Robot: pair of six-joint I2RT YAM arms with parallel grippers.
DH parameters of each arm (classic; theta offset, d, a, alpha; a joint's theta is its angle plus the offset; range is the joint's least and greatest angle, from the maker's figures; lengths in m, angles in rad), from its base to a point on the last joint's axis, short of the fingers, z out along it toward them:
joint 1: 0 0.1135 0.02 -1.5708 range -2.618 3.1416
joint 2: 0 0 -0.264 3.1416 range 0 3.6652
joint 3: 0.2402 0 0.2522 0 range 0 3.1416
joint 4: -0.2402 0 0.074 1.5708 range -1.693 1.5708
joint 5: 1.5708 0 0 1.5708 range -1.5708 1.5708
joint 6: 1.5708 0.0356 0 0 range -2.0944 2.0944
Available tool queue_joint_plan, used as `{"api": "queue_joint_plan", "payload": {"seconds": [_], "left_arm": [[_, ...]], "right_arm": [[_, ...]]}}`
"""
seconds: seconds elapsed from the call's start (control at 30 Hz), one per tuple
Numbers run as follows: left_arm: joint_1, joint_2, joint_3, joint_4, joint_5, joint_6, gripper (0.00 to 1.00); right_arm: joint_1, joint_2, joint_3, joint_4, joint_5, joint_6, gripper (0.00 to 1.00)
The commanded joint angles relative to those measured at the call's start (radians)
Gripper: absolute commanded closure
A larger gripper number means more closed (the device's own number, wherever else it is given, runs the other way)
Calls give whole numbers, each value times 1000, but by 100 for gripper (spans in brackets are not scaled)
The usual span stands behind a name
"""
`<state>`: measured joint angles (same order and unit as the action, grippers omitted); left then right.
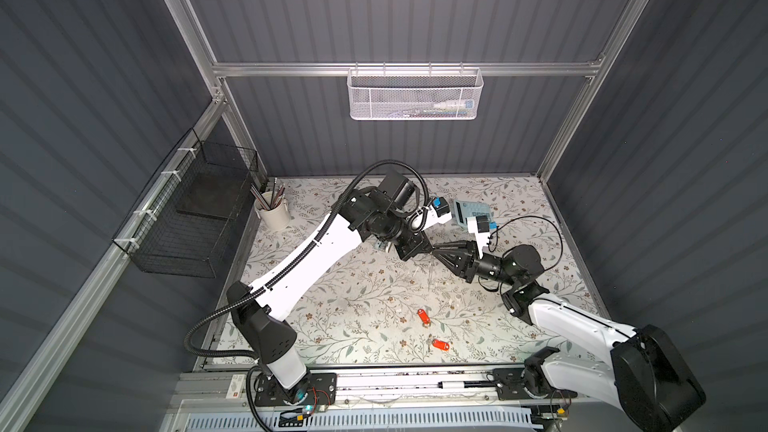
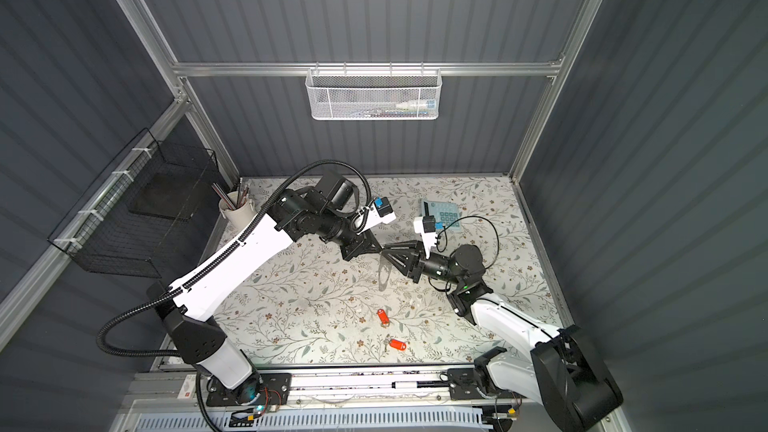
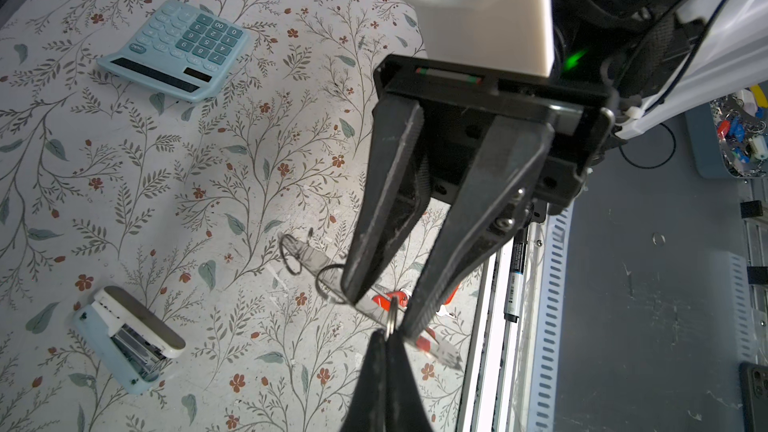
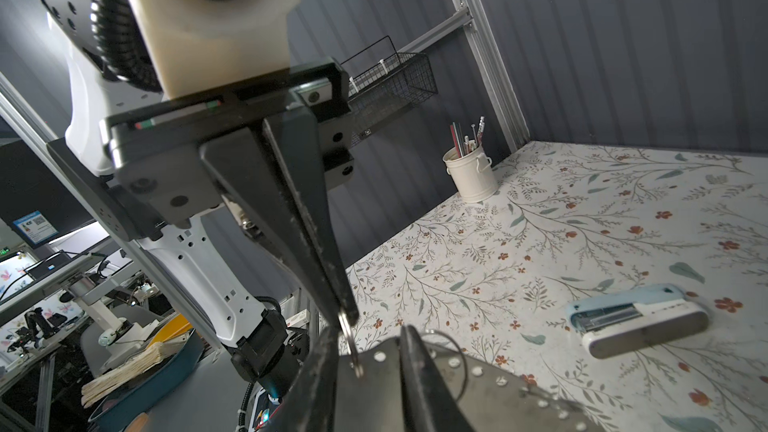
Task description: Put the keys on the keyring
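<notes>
Two robot arms meet tip to tip above the middle of a flower-patterned table. The left gripper is pinched tight on a small metal split ring, which passes through a hole at the rim of the keyring. The keyring, a thin gray plate, hangs in the air just below the two grippers. The right gripper has its jaws partly apart, astride the plate's upper edge; whether they touch the plate cannot be told. The farther key and the nearer key, both red-orange tags, lie flat on the table toward its front edge, near each other and well apart from the keyring. A pale blue calculator sits toward the far side of the table; a pale blue stapler lies on the table near the left arm.
</notes>
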<state>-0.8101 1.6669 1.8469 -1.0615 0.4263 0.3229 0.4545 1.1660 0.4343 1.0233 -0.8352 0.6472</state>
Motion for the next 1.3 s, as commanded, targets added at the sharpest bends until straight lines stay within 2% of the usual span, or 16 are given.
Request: {"api": "queue_joint_plan", "payload": {"seconds": [0.0, 0.17, 0.33, 0.37, 0.43, 0.47, 0.5, 0.63, 0.73, 0.8, 0.93, 1.07, 1.27], "left_arm": [[-19, 5, 31, -9, 43, 18, 100], [-20, 2, 27, 8, 34, 12, 100], [-17, -51, -38, 116, -27, -53, 100], [-14, -73, -61, 146, -37, -74, 96], [5, -131, -125, 227, -17, -125, 82], [17, -173, -171, 288, -7, -159, 69], [32, -210, -214, 353, -8, -195, 60], [116, -425, -509, 727, 50, -448, 47], [127, -561, -698, 936, 69, -551, 41], [128, -611, -790, 1024, 67, -603, 40], [126, -621, -906, 1158, 145, -686, 42], [120, -580, -952, 1239, 182, -744, 46], [97, -529, -990, 1352, 177, -800, 52]], "right_arm": [[8, 4, 28, 26, -5, -1, 83], [13, -4, 26, 13, -7, -10, 100], [15, -30, 12, -5, 14, -24, 100], [14, -31, 13, -5, 17, -22, 100], [14, -29, 18, -1, 13, -13, 100], [15, -28, 19, 7, 10, -4, 100], [14, -24, 21, 18, 7, 5, 100], [15, -23, 30, 43, -3, 36, 100], [13, -24, 34, 69, -10, 62, 100], [13, -20, 39, 87, -13, 81, 100], [13, -5, 51, 133, -24, 119, 100], [13, 8, 55, 156, -25, 142, 100], [13, 15, 51, 174, -22, 160, 100]]}}
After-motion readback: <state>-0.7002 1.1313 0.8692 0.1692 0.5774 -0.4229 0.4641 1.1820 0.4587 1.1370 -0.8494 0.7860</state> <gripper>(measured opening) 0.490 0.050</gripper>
